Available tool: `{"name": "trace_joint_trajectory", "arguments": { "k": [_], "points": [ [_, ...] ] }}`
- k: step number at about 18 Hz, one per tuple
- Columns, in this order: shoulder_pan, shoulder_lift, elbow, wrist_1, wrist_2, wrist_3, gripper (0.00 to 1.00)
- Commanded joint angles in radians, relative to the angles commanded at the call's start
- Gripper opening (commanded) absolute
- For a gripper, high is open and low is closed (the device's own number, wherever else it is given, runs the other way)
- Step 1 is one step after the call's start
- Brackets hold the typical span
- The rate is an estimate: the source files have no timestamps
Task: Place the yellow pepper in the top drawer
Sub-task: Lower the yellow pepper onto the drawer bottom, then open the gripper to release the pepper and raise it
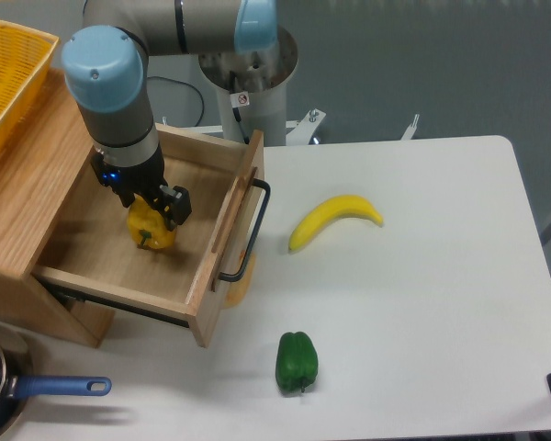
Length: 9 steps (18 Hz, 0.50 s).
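Gripper: I see my gripper [152, 209] down inside the open drawer, the arm's blue-capped joint above hiding most of it; a black finger [177, 204] shows on the right side of the pepper
Grip state: the fingers are opening and letting go of the pepper
Yellow pepper: the yellow pepper [151, 230] is inside the drawer, just under the gripper, its stem end facing the camera
Top drawer: the top drawer [119, 266] is pulled out toward the table, its black bar handle [249, 230] on the front panel at the right
Cabinet: the drawer sits in a light-wood cabinet [28, 184] at the left
Basket: a yellow mesh basket [5, 78] stands on top of the cabinet, at the far left
Table: the white table [422, 303] carries a banana [335, 219] right of the handle, and a green pepper [297, 361] nearer the front edge, well apart from each other
Pan: a pan with a blue handle [60, 387] shows at the bottom-left corner
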Motion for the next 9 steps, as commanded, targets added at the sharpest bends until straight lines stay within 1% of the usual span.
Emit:
{"name": "trace_joint_trajectory", "arguments": {
  "k": [2, 9],
  "points": [
    [0.000, 0.015, 0.005, 0.000, -0.002, 0.000, 0.86],
    [0.000, 0.087, 0.005, 0.000, -0.011, 0.003, 0.87]
  ]
}}
